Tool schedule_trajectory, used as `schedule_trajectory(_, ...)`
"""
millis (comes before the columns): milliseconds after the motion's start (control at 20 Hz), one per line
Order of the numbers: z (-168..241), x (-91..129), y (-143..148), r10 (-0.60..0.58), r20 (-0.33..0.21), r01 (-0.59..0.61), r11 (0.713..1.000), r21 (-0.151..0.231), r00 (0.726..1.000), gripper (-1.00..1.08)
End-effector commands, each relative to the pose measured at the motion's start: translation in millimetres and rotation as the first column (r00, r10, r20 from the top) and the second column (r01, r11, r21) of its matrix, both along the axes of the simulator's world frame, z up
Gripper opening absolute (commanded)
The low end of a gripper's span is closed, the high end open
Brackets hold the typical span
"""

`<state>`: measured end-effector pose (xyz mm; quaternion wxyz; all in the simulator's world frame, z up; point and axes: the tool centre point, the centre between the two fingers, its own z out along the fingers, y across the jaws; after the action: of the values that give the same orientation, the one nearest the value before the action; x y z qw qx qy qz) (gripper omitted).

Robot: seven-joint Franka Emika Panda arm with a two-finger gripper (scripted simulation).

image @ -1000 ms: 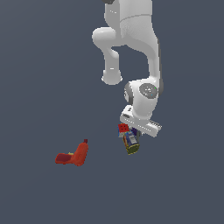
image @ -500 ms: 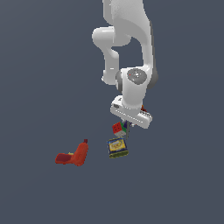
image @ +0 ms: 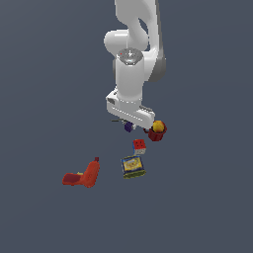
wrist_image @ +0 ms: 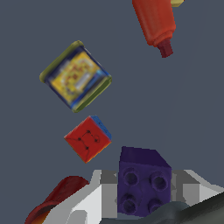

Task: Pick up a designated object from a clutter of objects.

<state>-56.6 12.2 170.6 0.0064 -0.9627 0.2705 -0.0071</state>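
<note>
- Purple studded block (wrist_image: 142, 181), sitting at the gripper (image: 129, 123), has the fingers on both sides; they pinch it.
- Red mug (wrist_image: 54, 199) is cut off.
- We see a grey shaft.

One red mug holding a yellow ball (image: 157, 131), one red-and-white cube (image: 139, 146), one blue-and-yellow box (image: 133, 167), one red bottle-like object (image: 82, 175), one dark purple studded block (wrist_image: 142, 181)

Simulated scene: flat, featureless grey-blue ground (image: 44, 74).
</note>
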Motion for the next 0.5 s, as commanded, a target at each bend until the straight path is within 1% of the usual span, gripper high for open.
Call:
schedule_trajectory(0,21.1,-7.9,-20.4,0.0,-0.001,0.0,1.0,0.001,1.0,-1.0)
schedule_trajectory(450,99.2,-35.2,-97.4,-0.003,-0.007,0.003,1.0,0.001,1.0,-1.0)
